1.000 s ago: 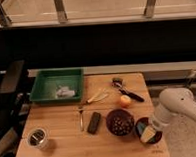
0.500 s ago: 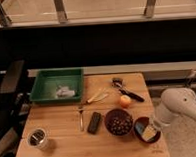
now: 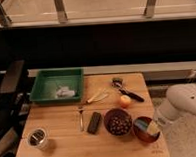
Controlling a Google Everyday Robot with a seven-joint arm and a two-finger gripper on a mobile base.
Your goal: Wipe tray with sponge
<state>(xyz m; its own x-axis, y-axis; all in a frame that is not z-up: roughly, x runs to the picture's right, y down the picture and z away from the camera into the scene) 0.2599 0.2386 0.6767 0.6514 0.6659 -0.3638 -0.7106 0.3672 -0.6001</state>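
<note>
1. The wooden table (image 3: 71, 151) serves as the clock face, with 6 o'clock at the near edge.
2. A metal cup (image 3: 37, 138) stands upright at 8 o'clock, near the front-left corner.
3. A red bowl (image 3: 139, 134) sits at 4 o'clock, near the front-right corner. The sponge (image 3: 144, 124), a blue block, is over it, moving up with the arm, beside a pale yellow piece.
4. The gripper (image 3: 158, 120) is at the low end of the white arm (image 3: 187, 101), at about 4 o'clock. It is at the table's right edge, over the red bowl. I cannot tell whether it is spread or closed.
5. A dark bowl (image 3: 118, 123) of small brown bits sits between 3 and 4 o'clock, just left of the red bowl.
6. A black bar (image 3: 94, 121) lies near the centre, with a fork (image 3: 81, 118) at its 9 o'clock.
7. An orange (image 3: 124, 100) sits at 2 o'clock, and a black-handled tool (image 3: 127, 92) lies just beyond it.
8. A pale utensil (image 3: 96, 97) lies at 12 o'clock.
9. The green tray (image 3: 41, 81) sits at 10 o'clock in the back-left corner, well apart from the sponge. A pale crumpled scrap (image 3: 65, 91) lies inside it.
</note>
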